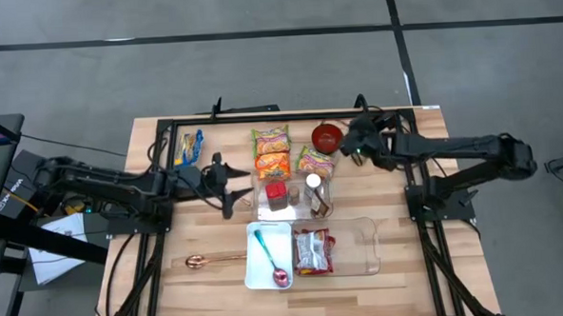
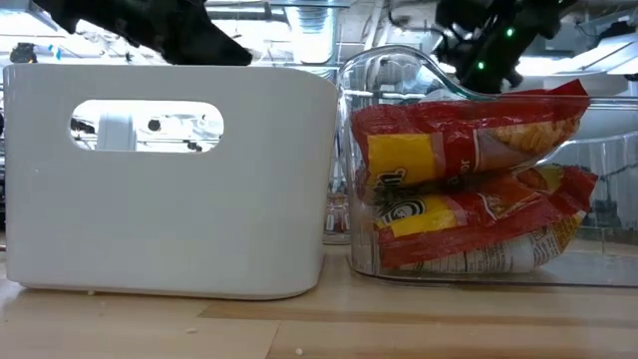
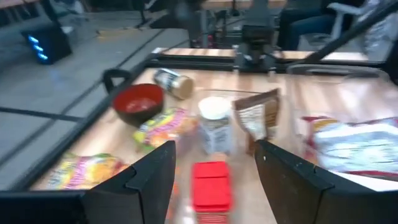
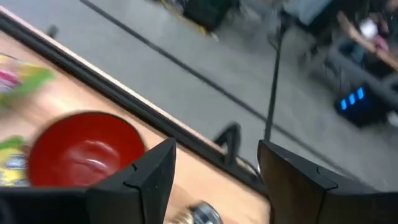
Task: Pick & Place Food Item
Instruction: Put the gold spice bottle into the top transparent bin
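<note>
Food items lie at the middle of the table: noodle packets [image 1: 270,139], [image 1: 314,161], a red bowl [image 1: 327,135], and a clear tray [image 1: 293,207] holding a red-lidded jar [image 3: 211,186], a white-lidded jar [image 3: 214,124] and a brown packet [image 3: 261,115]. A red chip bag [image 1: 312,250] lies in a clear bin [image 1: 362,250]. My left gripper [image 1: 228,186] hovers open just left of the tray, its fingers [image 3: 149,180] pointing at the red-lidded jar. My right gripper [image 1: 350,144] hovers open beside the red bowl [image 4: 84,149], at its right.
A white bin [image 1: 267,273] holds a teal spoon [image 1: 267,252]. A copper spoon [image 1: 205,261] lies left of it. A blue-yellow packet [image 1: 192,146] sits far left. A small tin [image 3: 173,82] lies near the bowl. A black frame [image 1: 289,114] edges the table.
</note>
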Tool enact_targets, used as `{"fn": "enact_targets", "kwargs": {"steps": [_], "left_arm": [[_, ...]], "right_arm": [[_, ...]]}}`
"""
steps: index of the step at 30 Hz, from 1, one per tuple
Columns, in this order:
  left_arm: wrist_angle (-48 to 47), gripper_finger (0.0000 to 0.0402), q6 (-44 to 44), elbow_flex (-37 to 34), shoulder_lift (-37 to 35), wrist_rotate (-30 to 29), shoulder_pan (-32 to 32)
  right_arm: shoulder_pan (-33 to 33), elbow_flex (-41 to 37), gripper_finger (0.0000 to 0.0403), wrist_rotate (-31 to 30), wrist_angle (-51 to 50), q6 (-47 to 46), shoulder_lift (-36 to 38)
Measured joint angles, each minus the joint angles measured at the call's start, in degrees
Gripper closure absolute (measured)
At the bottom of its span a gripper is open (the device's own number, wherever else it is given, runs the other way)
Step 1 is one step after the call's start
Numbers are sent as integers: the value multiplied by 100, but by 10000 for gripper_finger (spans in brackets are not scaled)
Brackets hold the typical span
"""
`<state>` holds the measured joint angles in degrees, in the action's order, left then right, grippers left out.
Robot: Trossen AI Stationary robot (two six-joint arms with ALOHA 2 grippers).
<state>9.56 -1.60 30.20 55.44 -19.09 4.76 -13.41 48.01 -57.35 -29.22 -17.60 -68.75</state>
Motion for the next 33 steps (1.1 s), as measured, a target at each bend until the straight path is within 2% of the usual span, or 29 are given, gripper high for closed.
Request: {"fn": "enact_targets", "kwargs": {"steps": [5, 11, 14, 20, 26, 33], "left_arm": [[36, 189, -58, 0, 22, -144, 333], [41, 189, -41, 0, 22, -476, 347], [39, 189, -41, 0, 20, -502, 345], [43, 189, -71, 2, 22, -505, 345], [76, 189, -191, 2, 22, -505, 345], [195, 189, -232, 1, 22, -505, 345]], "right_arm": [[-496, -106, 182, 199, -295, -344, 0], [-909, -387, 182, 353, -323, -487, 0], [-1218, -448, 182, 712, -357, -590, 0], [-1567, -448, 182, 907, -529, -958, 0], [-1784, -671, 182, 1428, -568, -1362, -2], [-2330, -1192, 182, 2466, -254, -2013, -2]]}}
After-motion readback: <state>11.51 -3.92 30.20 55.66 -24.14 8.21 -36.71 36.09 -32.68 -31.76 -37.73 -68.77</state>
